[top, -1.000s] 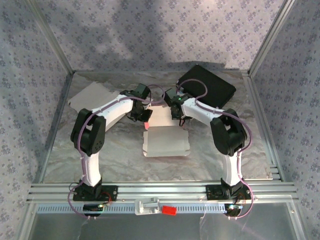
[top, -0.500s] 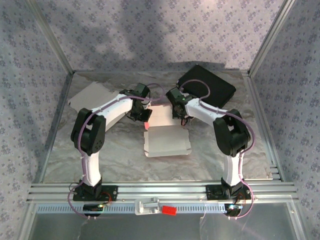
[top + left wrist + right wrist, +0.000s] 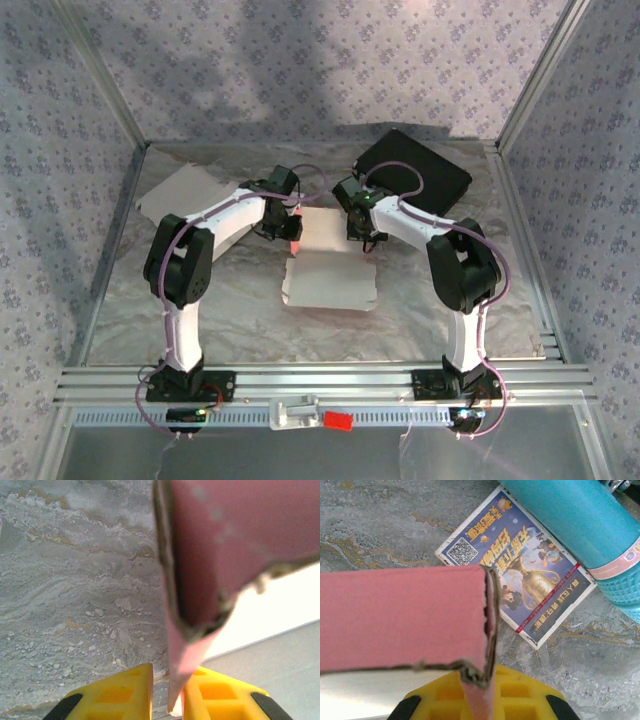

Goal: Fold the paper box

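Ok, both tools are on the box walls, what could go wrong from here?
The left tool shows a gap beside the pink wall, so it may slip free and flop down. The right tool pinches a frayed corner of the paper box, which might tear.

Pink box flap [image 3: 220, 550] blurred and cropped at top (too close), teal cylinder [image 3: 580, 520] cut by corner
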You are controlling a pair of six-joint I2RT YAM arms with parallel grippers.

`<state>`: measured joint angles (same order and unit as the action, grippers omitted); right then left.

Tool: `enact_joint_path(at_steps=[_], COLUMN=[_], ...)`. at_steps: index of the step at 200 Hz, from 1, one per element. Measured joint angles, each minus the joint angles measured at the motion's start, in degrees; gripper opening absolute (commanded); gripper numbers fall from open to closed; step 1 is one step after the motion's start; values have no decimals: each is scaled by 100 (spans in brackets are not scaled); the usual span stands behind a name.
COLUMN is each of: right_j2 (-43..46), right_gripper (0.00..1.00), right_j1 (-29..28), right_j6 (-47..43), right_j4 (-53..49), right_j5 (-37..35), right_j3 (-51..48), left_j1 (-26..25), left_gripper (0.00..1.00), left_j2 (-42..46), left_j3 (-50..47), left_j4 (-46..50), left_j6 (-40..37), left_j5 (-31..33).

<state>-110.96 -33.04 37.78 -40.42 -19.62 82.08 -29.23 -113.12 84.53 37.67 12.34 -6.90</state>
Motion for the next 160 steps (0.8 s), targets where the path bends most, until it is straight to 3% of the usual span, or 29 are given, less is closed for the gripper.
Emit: enact_joint_path(at_steps=[89,160], right_j2=[-7,-205], right_gripper=[0,0], right_j1=[210,389], right_j6=[28,-4], right_j4=[-101,-387], right_j5=[455,852], right_j3=[57,356], left_j1=[251,302], left_gripper=[24,27], left_j2=[7,11], left_j3=[-463,-557], left_j4=[-968,-1281], left_j6=[234,208], left_j5=[-688,-833])
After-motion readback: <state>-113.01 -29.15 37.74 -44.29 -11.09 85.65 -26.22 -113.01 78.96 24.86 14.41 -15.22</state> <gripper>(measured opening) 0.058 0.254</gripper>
